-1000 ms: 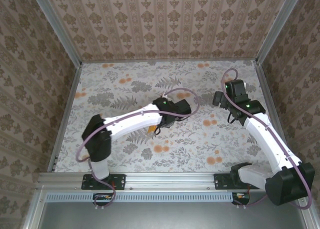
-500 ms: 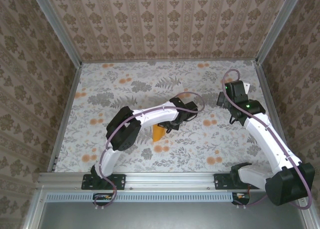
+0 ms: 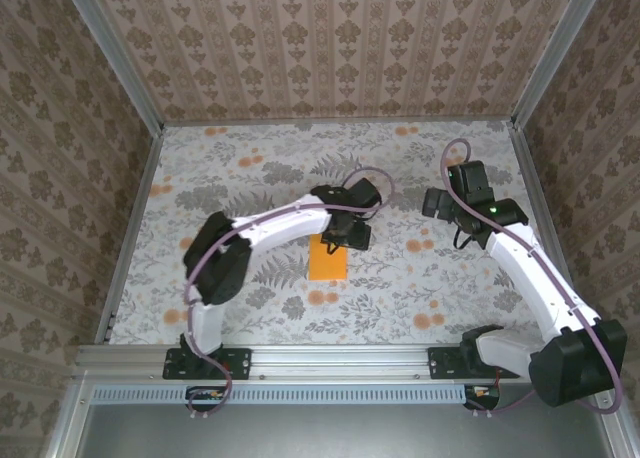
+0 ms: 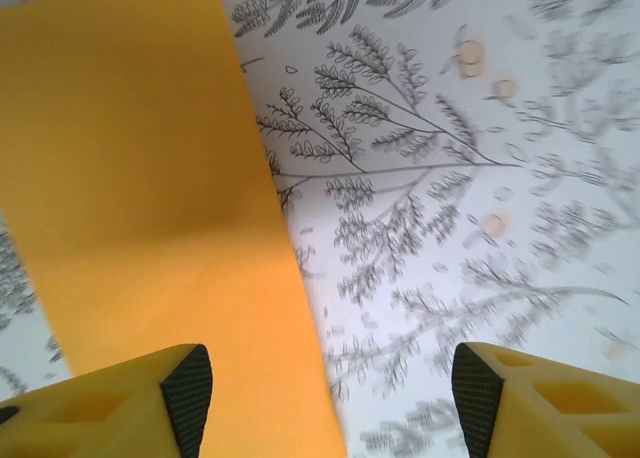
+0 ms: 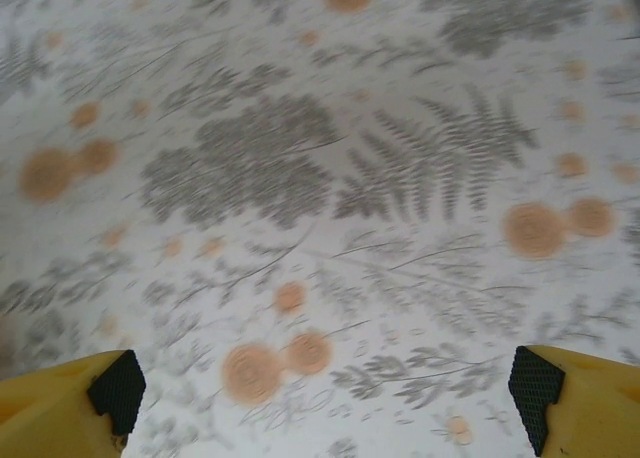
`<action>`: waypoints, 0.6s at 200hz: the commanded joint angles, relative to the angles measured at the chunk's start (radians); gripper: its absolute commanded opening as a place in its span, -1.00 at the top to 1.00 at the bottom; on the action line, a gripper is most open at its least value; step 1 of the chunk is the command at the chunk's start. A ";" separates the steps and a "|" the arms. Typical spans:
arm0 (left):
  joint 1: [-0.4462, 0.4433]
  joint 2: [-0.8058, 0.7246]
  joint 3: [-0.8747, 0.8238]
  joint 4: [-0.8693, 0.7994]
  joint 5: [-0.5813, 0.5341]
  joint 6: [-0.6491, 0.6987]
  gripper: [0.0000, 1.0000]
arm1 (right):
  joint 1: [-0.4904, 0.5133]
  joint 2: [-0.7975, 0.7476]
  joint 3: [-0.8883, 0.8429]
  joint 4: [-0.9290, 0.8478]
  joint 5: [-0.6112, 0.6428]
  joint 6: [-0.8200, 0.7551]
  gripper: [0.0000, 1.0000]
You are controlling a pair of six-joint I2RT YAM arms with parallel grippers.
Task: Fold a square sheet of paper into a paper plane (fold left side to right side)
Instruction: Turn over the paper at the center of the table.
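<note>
The sheet [image 3: 328, 259] lies folded in half on the desk [image 3: 230, 178]. The left hand [image 4: 328, 383] hovers wide over its far end; the right hand [image 5: 320, 383], wide too, well right. Nose and wings look undone.

Floral tablecloth [image 3: 230, 168], damask-patterned walls [image 3: 340, 48], aluminium rail [image 3: 340, 358] along near edge

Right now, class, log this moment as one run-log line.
orange paper: rectangular outline, lying on table | left end effector: open over paper edge, not holding | right end effector: open, empty, over table
</note>
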 commanded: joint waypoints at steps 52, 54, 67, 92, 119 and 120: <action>0.285 -0.391 -0.514 0.435 0.322 0.018 -0.38 | 0.154 0.252 -0.057 0.367 -0.621 0.134 -0.07; 0.295 -0.396 -0.527 0.447 0.336 0.016 -0.37 | 0.159 0.264 -0.056 0.377 -0.624 0.142 -0.06; 0.345 -0.420 -0.595 0.502 0.393 0.004 -0.36 | 0.204 0.345 -0.035 0.435 -0.633 0.176 0.02; 0.401 -0.436 -0.671 0.554 0.450 -0.011 -0.35 | 0.248 0.486 0.033 0.487 -0.658 0.204 0.17; 0.422 -0.423 -0.719 0.607 0.482 -0.037 -0.34 | 0.268 0.618 0.108 0.520 -0.672 0.217 0.36; 0.422 -0.423 -0.720 0.609 0.482 -0.038 -0.34 | 0.270 0.626 0.113 0.521 -0.672 0.217 0.36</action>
